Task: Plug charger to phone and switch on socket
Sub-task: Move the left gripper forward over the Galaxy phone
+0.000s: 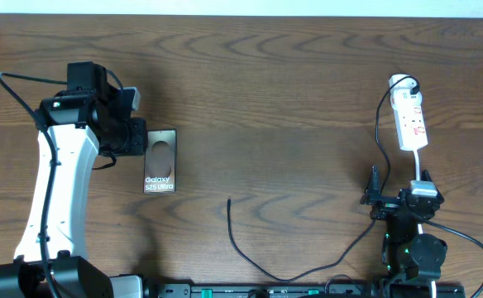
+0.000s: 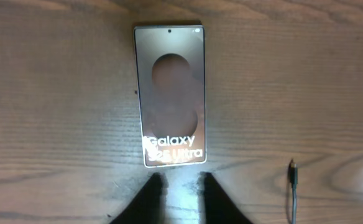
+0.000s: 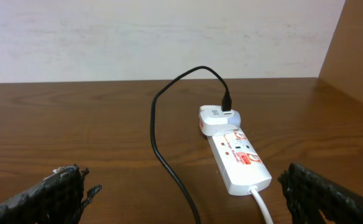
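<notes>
The phone point(image 1: 160, 161) lies flat on the wooden table, lettering up; it also shows in the left wrist view point(image 2: 171, 96). My left gripper point(image 1: 139, 137) sits at the phone's left side. In the left wrist view its fingers point(image 2: 183, 182) are slightly open and empty, just short of the phone's lettered end. The charger cable's loose tip point(image 1: 229, 201) lies mid-table and shows in the left wrist view point(image 2: 292, 169). Its cable point(image 3: 163, 155) runs to a black plug point(image 3: 226, 102) in a white adapter on the socket point(image 3: 238, 158). My right gripper point(image 3: 184, 190) is open wide and empty, in front of the socket point(image 1: 410, 120).
The socket's white cord point(image 3: 262, 208) runs toward my right gripper point(image 1: 400, 197). The charger cable loops along the table's front edge point(image 1: 291, 277). A pale wall stands behind the socket.
</notes>
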You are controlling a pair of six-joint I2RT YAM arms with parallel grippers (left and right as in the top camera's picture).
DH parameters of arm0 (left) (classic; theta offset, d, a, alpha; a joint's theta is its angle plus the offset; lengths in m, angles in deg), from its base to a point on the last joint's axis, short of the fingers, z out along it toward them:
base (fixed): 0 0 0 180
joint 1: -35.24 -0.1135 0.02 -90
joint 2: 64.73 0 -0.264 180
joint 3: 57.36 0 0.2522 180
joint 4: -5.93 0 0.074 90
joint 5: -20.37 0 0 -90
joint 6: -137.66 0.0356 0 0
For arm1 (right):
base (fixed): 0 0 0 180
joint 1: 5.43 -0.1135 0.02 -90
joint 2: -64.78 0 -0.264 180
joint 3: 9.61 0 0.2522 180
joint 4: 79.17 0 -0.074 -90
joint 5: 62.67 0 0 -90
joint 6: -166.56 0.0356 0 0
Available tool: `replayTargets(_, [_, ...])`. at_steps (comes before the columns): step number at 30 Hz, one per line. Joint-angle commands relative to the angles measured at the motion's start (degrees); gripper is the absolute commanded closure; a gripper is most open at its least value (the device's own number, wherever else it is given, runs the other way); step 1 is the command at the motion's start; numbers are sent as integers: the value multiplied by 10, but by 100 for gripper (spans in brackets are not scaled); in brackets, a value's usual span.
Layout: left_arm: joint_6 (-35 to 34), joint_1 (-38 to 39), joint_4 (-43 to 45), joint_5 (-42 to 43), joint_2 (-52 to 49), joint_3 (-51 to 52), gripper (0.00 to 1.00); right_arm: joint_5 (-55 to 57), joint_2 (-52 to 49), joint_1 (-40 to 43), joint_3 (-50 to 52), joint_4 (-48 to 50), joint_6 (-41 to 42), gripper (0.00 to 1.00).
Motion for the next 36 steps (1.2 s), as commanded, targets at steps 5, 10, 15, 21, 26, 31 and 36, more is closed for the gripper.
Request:
replayTargets(5, [3,-1,7,-8,-1,-9,2,5,3,3,1,-2,10,1])
replayTargets(10, [1,-1,7,-26,-4,-9,2,4,3,3,1,-2,10,1])
replayTargets(15, [-3,16,7,-57,-27,-8,2,5,3,3,1,-2,10,1])
replayTargets(21, [-20,68,41,-59,-99,-8,2,4,3,3,1,-2,10,1])
replayTargets(26, [-27,71,71,-59,-142,-8,2,5,3,3,1,-2,10,1])
replayTargets(31, [-27,72,73,-59,-181,-8,2,4,3,3,1,-2,10,1])
replayTargets(36, [-35,71,84,-72,-200,-7,2,4,3,3,1,-2,10,1])
